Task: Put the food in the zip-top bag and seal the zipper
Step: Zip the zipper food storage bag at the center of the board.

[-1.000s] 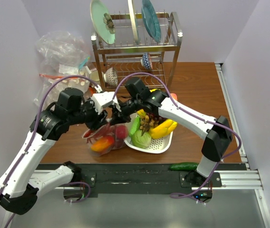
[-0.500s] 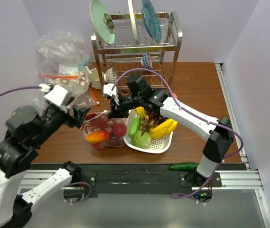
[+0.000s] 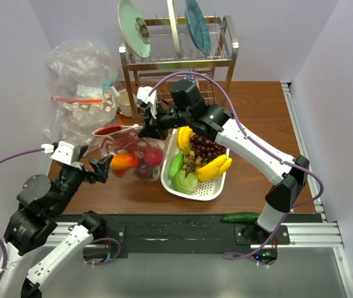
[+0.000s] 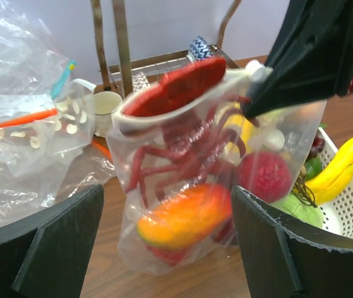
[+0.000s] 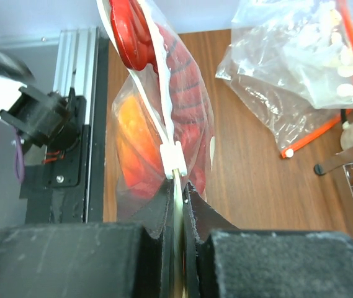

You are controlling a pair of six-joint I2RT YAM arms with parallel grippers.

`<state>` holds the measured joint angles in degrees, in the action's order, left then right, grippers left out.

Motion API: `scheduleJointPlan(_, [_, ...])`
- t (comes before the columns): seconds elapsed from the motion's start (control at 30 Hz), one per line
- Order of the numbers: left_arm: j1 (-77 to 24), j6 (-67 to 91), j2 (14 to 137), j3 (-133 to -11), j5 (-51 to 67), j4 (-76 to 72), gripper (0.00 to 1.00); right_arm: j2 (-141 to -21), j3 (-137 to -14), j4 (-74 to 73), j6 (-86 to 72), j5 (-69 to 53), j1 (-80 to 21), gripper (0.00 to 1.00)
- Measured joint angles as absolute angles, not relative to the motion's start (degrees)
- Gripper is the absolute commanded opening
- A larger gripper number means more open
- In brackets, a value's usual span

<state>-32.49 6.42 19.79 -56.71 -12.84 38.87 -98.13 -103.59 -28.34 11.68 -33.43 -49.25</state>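
Note:
The zip-top bag [image 3: 133,160] hangs from its mouth edge, its bottom clear of the table. My right gripper [image 3: 146,130] is shut on the zipper [image 5: 175,177] just behind the white slider [image 5: 172,160]. Inside the bag are a red lobster [image 4: 182,146], an orange food [image 4: 185,214] and a red fruit [image 4: 265,176]. A lobster claw [image 3: 108,130] pokes out of the bag's mouth on the left. My left gripper [image 3: 102,167] stands open in front of the bag, apart from it, its fingers [image 4: 58,242] on either side of the view.
A white tray [image 3: 216,186] with bananas, cabbage and grapes sits right of the bag. A bulky clear bag [image 3: 80,81] lies at the back left, a dish rack [image 3: 176,62] behind. A cucumber [image 3: 239,217] lies at the near edge.
My left gripper has let go of the bag, opened wide and drawn back toward the near left. My right gripper has carried the bag's mouth up and back.

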Motion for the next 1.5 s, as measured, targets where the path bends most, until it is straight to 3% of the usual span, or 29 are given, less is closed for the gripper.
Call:
scheduleJointPlan(0.23, [-39.92,5.80,14.46,-53.89,-15.88,35.59,0.87,-98.13,-104.14,-31.33,10.87,-32.69,-47.37,0.00])
scheduleJointPlan(0.33, [-49.63,5.85,11.44,-53.84,-20.62,33.71,0.87,-98.10,-105.21,-33.65,10.68,-32.75,-46.17,0.00])
scheduleJointPlan(0.47, [-65.47,5.80,4.05,-53.04,-24.88,30.06,0.76,-97.56,-107.28,-36.34,10.61,-32.73,-45.21,0.00])
scheduleJointPlan(0.6, [-77.41,4.23,0.73,-53.32,-26.46,24.45,0.79,-94.59,-108.09,-38.74,10.72,-32.62,-44.84,0.00])
scheduleJointPlan(0.9, [-80.01,-2.83,20.14,-57.45,-30.46,26.26,0.79,-88.20,-110.15,-42.50,11.16,-33.58,-44.82,0.00])
scheduleJointPlan(1.13, [-81.08,-8.23,22.13,-58.59,-33.15,24.95,0.83,-84.53,-110.13,-46.02,12.32,-32.95,-44.82,0.00])
scheduleJointPlan(1.5, [-80.47,-20.40,40.32,-60.25,-38.81,13.80,0.94,-77.47,-107.24,-49.06,12.78,-15.03,-44.60,0.00])
